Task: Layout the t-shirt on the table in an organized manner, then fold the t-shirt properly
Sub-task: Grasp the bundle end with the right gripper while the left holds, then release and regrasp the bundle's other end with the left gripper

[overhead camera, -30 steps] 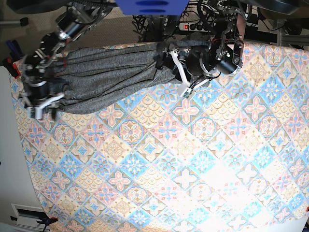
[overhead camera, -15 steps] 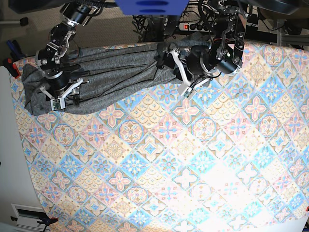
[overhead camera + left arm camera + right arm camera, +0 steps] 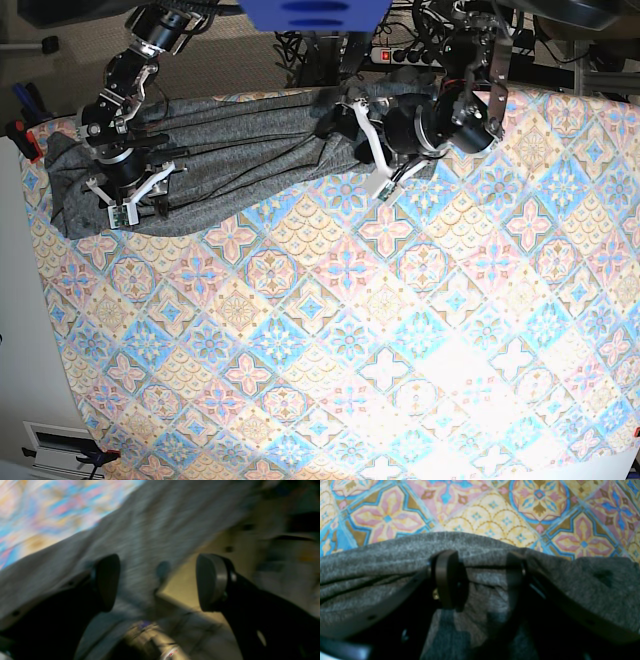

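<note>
The dark grey t-shirt (image 3: 240,150) lies bunched in a long band along the far edge of the table (image 3: 350,330), from the far left corner to past the middle. In the base view my right gripper (image 3: 140,195) hovers above the shirt's left part. The right wrist view shows that gripper (image 3: 481,580) open, fingers apart over folded grey t-shirt (image 3: 570,585) cloth near the patterned table (image 3: 475,512). My left gripper (image 3: 335,115) hovers at the band's right part. The blurred left wrist view shows it (image 3: 160,582) wide open above the t-shirt (image 3: 155,525), nothing between its fingers.
A power strip with cables (image 3: 390,52) and a blue object (image 3: 310,15) lie beyond the far edge. A red clamp (image 3: 20,130) sits at the far left corner. The table's left edge runs down beside a white surface (image 3: 15,300).
My right gripper has come off the shirt's left end and moved right over the cloth; that end now lies loose. The left arm has shifted slightly and is still moving.
</note>
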`<act>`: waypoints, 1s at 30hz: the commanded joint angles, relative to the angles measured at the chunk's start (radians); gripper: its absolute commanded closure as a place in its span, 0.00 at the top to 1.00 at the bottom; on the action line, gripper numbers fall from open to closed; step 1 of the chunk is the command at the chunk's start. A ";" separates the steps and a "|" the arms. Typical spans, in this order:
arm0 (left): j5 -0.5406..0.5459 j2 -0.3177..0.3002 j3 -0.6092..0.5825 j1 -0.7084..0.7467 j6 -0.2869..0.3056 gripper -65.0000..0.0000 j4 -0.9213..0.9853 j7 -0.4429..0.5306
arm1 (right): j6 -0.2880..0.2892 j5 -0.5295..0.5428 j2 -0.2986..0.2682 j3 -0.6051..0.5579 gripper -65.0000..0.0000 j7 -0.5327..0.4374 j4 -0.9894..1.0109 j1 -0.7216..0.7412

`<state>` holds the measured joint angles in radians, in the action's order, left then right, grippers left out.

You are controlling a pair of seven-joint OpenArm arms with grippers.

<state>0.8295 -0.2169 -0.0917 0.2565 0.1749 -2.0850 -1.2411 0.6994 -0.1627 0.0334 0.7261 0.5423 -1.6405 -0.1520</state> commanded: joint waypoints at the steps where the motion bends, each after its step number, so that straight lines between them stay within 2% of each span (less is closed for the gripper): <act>1: 0.064 -0.002 0.036 -0.030 0.001 0.70 -0.015 0.027 | -0.001 0.019 -0.008 0.000 0.45 -0.026 -0.016 0.010; 3: 0.192 -0.003 0.097 -0.042 0.001 0.70 -0.015 0.025 | -0.001 0.019 -0.008 0.002 0.45 -0.026 -0.016 0.010; 5: 0.264 -0.006 0.155 -0.044 0.001 0.70 -0.015 0.021 | -0.001 0.019 -0.008 0.005 0.45 -0.026 -0.016 0.009; 7: 0.279 -0.022 0.192 -0.036 0.001 0.70 -0.015 0.017 | -0.001 0.019 -0.008 0.007 0.45 -0.026 -0.016 0.007; 9: 0.282 -0.086 0.191 -0.018 0.001 0.70 -0.015 0.017 | -0.001 0.019 -0.008 0.008 0.45 -0.026 -0.016 0.007; 16: 0.285 -0.197 0.197 0.154 0.012 0.71 -0.018 0.027 | -0.001 0.019 -0.008 0.008 0.45 -0.026 -0.016 0.005; 18: 0.285 -0.214 0.203 0.188 0.070 0.71 -0.018 0.030 | -0.001 0.019 -0.008 0.008 0.45 -0.026 -0.016 0.005; 23: 0.285 -0.214 0.340 0.281 0.283 0.70 -0.015 0.064 | -0.001 0.019 -0.008 0.008 0.45 -0.026 -0.017 0.004; 27: 0.282 -0.212 0.393 0.310 0.348 0.71 -0.013 0.067 | -0.001 0.019 -0.008 0.008 0.45 -0.026 -0.017 0.004; 30: 0.253 -0.167 0.439 0.329 0.383 0.71 -0.012 0.070 | -0.001 0.019 -0.008 0.010 0.45 -0.026 -0.017 0.004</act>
<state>1.0550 -0.3763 0.3447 0.5800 0.5560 -2.0830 -1.1828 0.6964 -0.1619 0.0341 0.7330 0.5377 -1.6409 -0.1581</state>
